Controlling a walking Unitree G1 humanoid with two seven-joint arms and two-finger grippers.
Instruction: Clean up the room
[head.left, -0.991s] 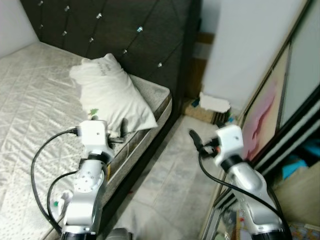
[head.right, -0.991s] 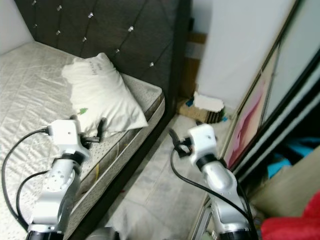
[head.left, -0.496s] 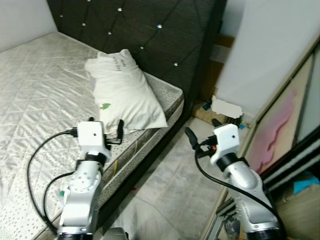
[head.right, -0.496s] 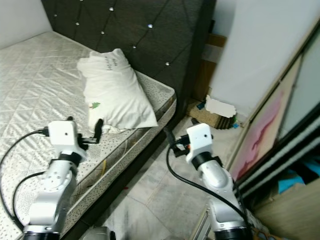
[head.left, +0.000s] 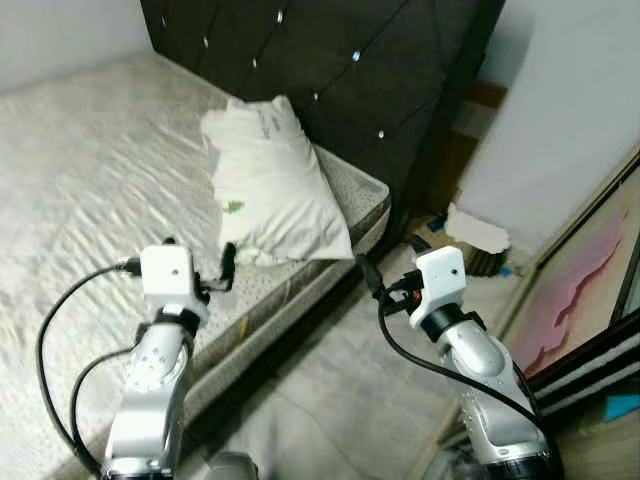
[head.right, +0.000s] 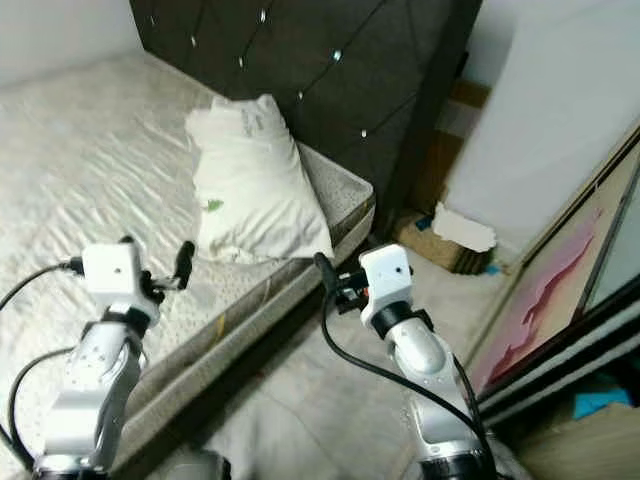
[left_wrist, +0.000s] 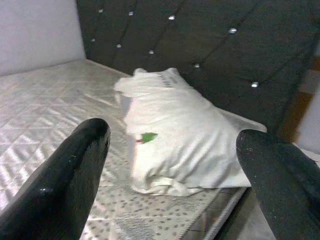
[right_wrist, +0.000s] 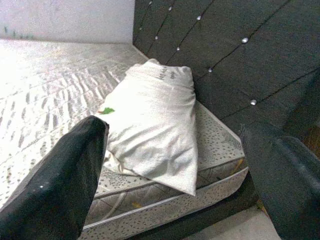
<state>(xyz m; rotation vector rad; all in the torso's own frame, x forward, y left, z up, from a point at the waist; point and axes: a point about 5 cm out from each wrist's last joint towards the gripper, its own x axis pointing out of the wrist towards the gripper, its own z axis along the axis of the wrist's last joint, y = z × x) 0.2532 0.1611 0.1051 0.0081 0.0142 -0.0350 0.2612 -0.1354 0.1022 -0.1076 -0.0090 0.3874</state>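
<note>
Our left gripper (left_wrist: 172, 165) and right gripper (right_wrist: 175, 165) gape empty; ahead of both jaws, pillow (head.left: 272, 182) against headboard (head.left: 370, 70).

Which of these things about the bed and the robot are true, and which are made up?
1. A white pillow lies on the mattress near the dark headboard. True.
2. The left gripper is squeezing the pillow. False: it is open and apart from the pillow.
3. The right gripper is open and holds nothing. True.
4. The pillow lies on the floor. False: it is on the mattress.
5. The pillow has a small green mark. True.
</note>
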